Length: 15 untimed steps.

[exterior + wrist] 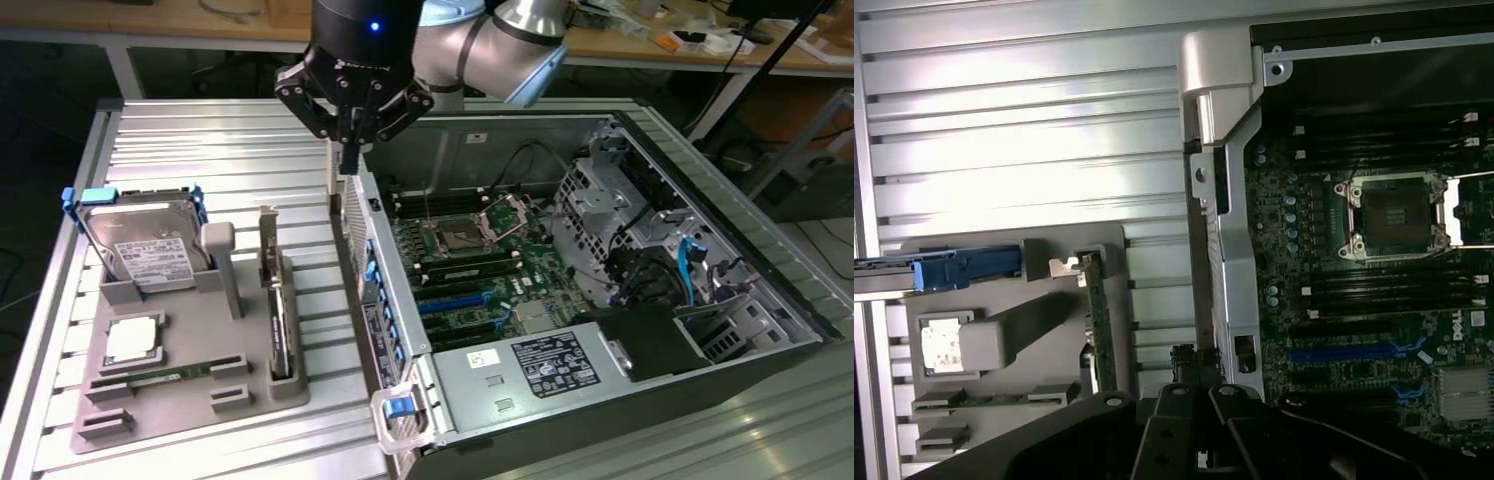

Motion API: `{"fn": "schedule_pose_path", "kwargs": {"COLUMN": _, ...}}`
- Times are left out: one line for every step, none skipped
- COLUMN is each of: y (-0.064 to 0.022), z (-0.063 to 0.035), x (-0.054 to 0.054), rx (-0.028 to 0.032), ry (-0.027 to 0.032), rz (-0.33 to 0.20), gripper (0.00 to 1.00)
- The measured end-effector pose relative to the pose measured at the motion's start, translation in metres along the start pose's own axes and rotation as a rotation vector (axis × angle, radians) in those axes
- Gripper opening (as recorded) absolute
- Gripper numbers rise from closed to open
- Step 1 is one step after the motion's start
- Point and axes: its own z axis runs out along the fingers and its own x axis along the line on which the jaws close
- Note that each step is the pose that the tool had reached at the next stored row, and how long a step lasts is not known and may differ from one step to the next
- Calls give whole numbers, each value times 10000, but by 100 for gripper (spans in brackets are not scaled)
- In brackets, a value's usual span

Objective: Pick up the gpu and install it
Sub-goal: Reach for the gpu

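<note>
Honestly, not much was done at this point, going by my two feeds. Nearest the exterior camera was the grey holder (187, 405) on the ribbed metal table (200, 140), with the green memory stick (160, 376) lying in a front slot and a CPU chip (134, 340) just behind it. The gpu (278, 320) stood on edge in its slot along the side of the holder nearest the case, silver bracket (268, 235) at the far end. Nothing was touching it, so I'd call the pick not yet made. Behind the chip, the hard drive (144, 245) with the blue handles stood upright in the holder as well. Over on the exterior view's right, the open computer case (534, 128) lay on its side. The power supply (541, 362) was at its near end, then came the motherboard (487, 262) with its blue expansion slots (461, 300). Those looked bare to me, no card seated. Further back, the gripper (350, 155) hung over the edge of the case on the holder's side, between the holder and the motherboard and apart from the gpu. Its fingers were pinched right together and I couldn't see anything between them, so empty as far as I could tell. On the wrist feed the gpu sat well clear of the fingers too. So my read was that both the lifting and the seating were left to do. Workbenches (641, 40) sat at the very back.
</note>
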Motion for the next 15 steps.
{"fn": "schedule_pose_path", "kwargs": {"y": -1, "z": 1, "x": 14, "rx": -1, "ry": -1, "rz": 1, "gripper": 11}}
{"fn": "schedule_pose_path", "kwargs": {"y": -2, "z": 1, "x": 26, "rx": 0, "ry": 0, "rz": 1, "gripper": 11}}
{"fn": "schedule_pose_path", "kwargs": {"y": -3, "z": 2, "x": 45, "rx": 0, "ry": 0, "rz": 1, "gripper": 11}}
{"fn": "schedule_pose_path", "kwargs": {"y": -5, "z": 2, "x": 61, "rx": 0, "ry": 0, "rz": 1, "gripper": 11}}
{"fn": "schedule_pose_path", "kwargs": {"y": -6, "z": 3, "x": 75, "rx": -1, "ry": -1, "rz": 1, "gripper": 11}}
{"fn": "schedule_pose_path", "kwargs": {"y": -6, "z": 3, "x": 87, "rx": 0, "ry": -1, "rz": 1, "gripper": 11}}
{"fn": "schedule_pose_path", "kwargs": {"y": -8, "z": 4, "x": 98, "rx": -1, "ry": -1, "rz": 1, "gripper": 11}}
{"fn": "schedule_pose_path", "kwargs": {"y": -8, "z": 4, "x": 106, "rx": 0, "ry": 0, "rz": 1, "gripper": 11}}
{"fn": "schedule_pose_path", "kwargs": {"y": -8, "z": 4, "x": 109, "rx": -1, "ry": 0, "rz": 1, "gripper": 11}}
{"fn": "schedule_pose_path", "kwargs": {"y": -8, "z": 4, "x": 109, "rx": -1, "ry": 0, "rz": 0, "gripper": 11}}
{"fn": "schedule_pose_path", "kwargs": {"y": -8, "z": 5, "x": 109, "rx": -1, "ry": -1, "rz": 0, "gripper": 11}}
{"fn": "schedule_pose_path", "kwargs": {"y": -8, "z": 4, "x": 109, "rx": 0, "ry": 0, "rz": 0, "gripper": 11}}
{"fn": "schedule_pose_path", "kwargs": {"y": -9, "z": 4, "x": 112, "rx": 0, "ry": -1, "rz": 0, "gripper": 11}}
{"fn": "schedule_pose_path", "kwargs": {"y": -9, "z": 5, "x": 119, "rx": -1, "ry": -1, "rz": 2, "gripper": 11}}
{"fn": "schedule_pose_path", "kwargs": {"y": -10, "z": 4, "x": 125, "rx": 0, "ry": 0, "rz": 1, "gripper": 11}}
